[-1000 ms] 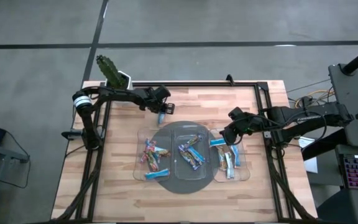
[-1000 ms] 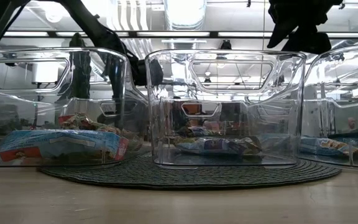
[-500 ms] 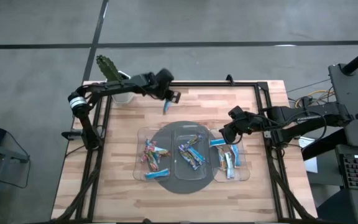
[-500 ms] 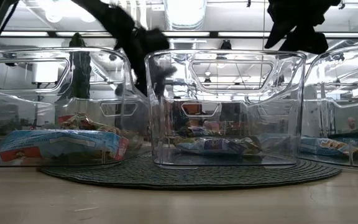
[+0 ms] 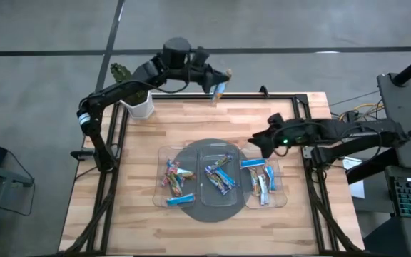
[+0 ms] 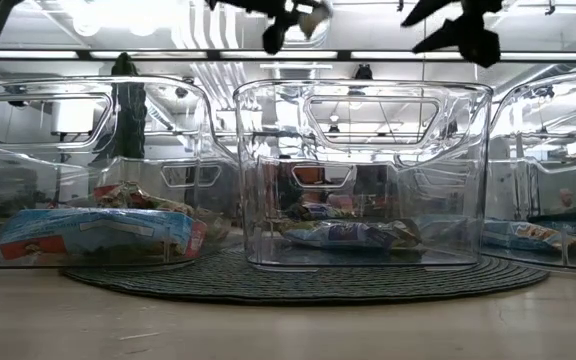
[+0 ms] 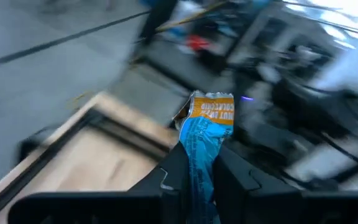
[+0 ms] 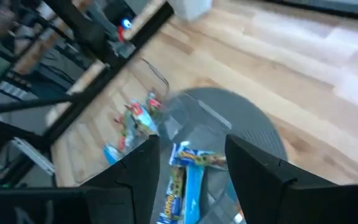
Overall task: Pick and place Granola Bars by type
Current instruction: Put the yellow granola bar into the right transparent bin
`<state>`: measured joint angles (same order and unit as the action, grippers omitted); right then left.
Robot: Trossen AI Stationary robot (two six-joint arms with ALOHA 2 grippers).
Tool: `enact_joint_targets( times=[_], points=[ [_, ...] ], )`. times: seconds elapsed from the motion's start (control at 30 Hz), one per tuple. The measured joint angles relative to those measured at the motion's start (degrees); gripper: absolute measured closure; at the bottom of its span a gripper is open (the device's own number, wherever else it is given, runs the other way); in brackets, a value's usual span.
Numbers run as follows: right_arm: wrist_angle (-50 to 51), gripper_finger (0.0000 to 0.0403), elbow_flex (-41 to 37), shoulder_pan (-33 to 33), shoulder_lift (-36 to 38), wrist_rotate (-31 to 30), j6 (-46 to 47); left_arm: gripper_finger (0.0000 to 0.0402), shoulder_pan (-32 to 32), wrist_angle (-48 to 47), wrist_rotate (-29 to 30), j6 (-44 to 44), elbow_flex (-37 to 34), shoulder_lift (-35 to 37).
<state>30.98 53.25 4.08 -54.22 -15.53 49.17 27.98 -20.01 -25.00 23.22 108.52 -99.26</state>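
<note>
My left gripper point(image 5: 216, 80) is raised high over the table's far edge, shut on a light blue granola bar point(image 5: 220, 90) with an orange end. My right gripper point(image 5: 260, 140) hovers open above the far corner of the right tray point(image 5: 282, 187), nothing between its fingers. Three clear trays stand side by side on a dark round mat point(image 5: 191, 151). The left tray point(image 5: 160, 182) holds red-pink bars point(image 5: 171, 177) and a blue one, the middle tray point(image 5: 204, 187) a mix of bars point(image 5: 220, 178), the right tray mostly blue bars point(image 5: 261, 187). All of them lie flat on the tray floors. My left gripper pinches the blue bar's lower part point(image 7: 199, 157) between its two fingers. The bar runs on along the fingers and out past their tips, its orange end point(image 7: 214, 109) free. It is lifted far clear of the table, and the fingers point nearly level.
A white pot point(image 5: 141, 107) with a green plant stands at the far left corner. A black frame rail point(image 5: 262, 97) runs along the table's far edge, under the left gripper. Bare wood lies in front of and behind the trays.
My left gripper has risen steeply from just above the table behind the left tray, carrying the blue bar up and toward the far right. It has tipped from pointing down to nearly level and rolled. My right gripper has edged slightly up and toward the far edge.
</note>
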Motion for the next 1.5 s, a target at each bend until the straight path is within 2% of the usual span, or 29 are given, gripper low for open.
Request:
enact_joint_targets(
  times=[0.13, 0.27, 0.37, 0.47, 0.6, 0.63, 0.77, 0.93, 1.0, 1.27, 1.4, 1.5],
  points=[
    [-0.1, 0.0232, 0.0, 0.0, 5.8, -4.2, -1.4, 0.0365, -2.5, 4.4, -7.2, -3.9, -0.6, 0.0],
    [-0.1, 0.0235, 0.0, 0.0, 12.4, -5.7, -5.7, 0.0365, -6.3, 12.5, -8.7, -8.5, -5.1, 0.0],
    [-0.1, 0.0256, 0.0, 0.0, 15.6, -5.4, -9.5, 0.0365, -8.8, 24.4, -10.2, -8.7, -9.8, -0.1],
    [0.0, 0.0301, 0.0, 0.0, 17.3, -3.7, -13.9, 0.0369, -10.4, 38.0, -10.4, -5.0, -15.6, -0.7],
    [0.1, 0.0378, 0.0, 0.0, 17.9, -3.5, -17.7, 0.0374, -11.8, 52.1, -9.3, -1.2, -23.2, -3.1],
    [0.1, 0.0385, 0.0, 0.0, 17.9, -3.5, -18.1, 0.0375, -12.1, 55.3, -8.5, -0.9, -24.8, -3.9],
    [0.2, 0.0391, 0.0, 0.0, 17.8, -3.5, -18.3, 0.0376, -14.2, 66.7, -4.4, 3.1, -28.5, -7.3],
    [0.2, 0.0394, 0.0, 0.0, 17.7, -3.5, -17.9, 0.0377, -17.1, 77.5, -2.5, 6.7, -28.4, -13.7],
    [0.2, 0.0394, 0.0, 0.0, 17.7, -3.6, -17.8, 0.0377, -18.6, 79.8, -2.5, 6.8, -26.3, -16.4],
    [0.1, 0.0394, 0.0, 0.0, 17.7, -4.1, -16.1, 0.0373, -22.0, 79.1, -2.8, 6.8, -16.8, -24.6],
    [0.1, 0.0394, 0.0, 0.0, 17.8, -4.1, -15.3, 0.0371, -22.2, 72.5, -3.8, 10.4, -14.9, -25.0],
    [0.1, 0.0394, 0.0, 0.0, 18.8, -4.1, -16.0, 0.0356, -22.2, 67.8, -7.7, 10.8, -14.6, -25.1]
  ],
)
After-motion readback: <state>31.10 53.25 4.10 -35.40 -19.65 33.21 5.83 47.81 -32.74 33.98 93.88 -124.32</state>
